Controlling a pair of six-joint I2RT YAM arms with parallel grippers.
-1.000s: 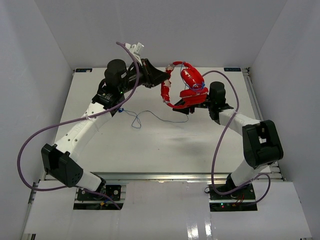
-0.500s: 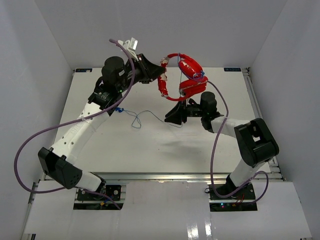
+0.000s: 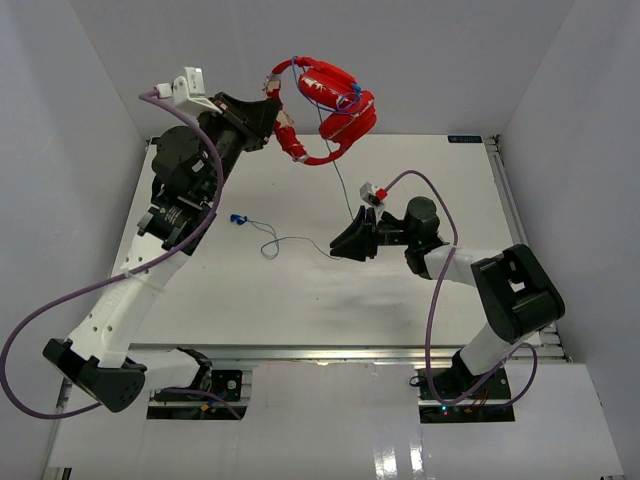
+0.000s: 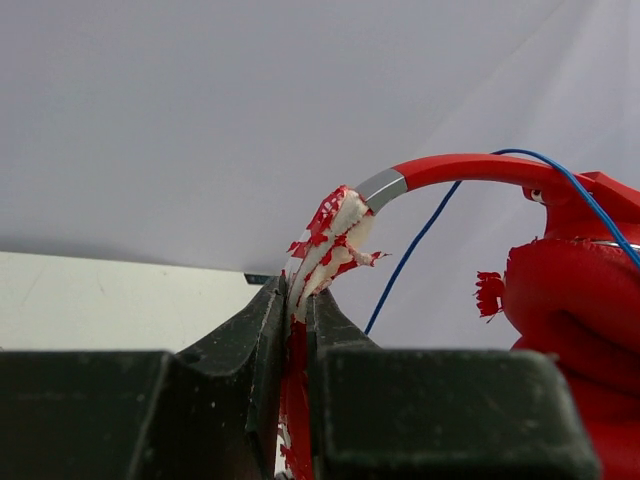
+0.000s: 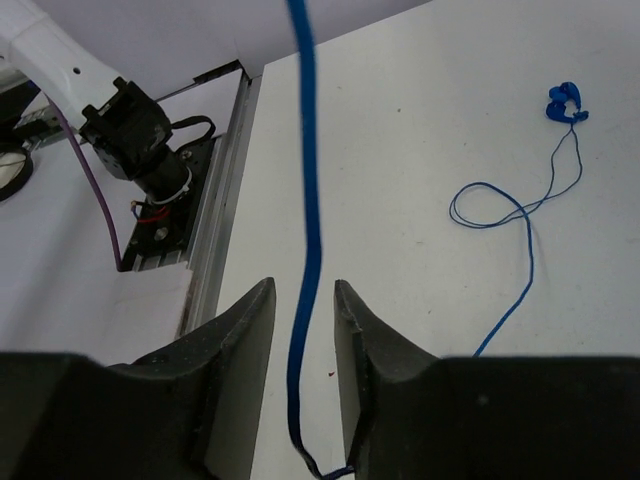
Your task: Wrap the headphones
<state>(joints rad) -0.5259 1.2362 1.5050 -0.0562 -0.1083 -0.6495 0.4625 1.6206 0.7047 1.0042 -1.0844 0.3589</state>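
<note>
Hanging high above the white surface in the top view, the red headphones are held by the left hand. Their blue cord drops to the right hand, and the plug lies on the surface. Left wrist: fingers pinched tight on the frayed headband. Right wrist: fingers slightly parted, the cord running between them with a gap on either side.

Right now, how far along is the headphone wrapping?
Done: the left gripper holds the headphones aloft by the headband. In hand: the cord runs between the open fingers of the right gripper. Left: nearly all the wrapping; most cord and the plug lie loose on the table.
</note>
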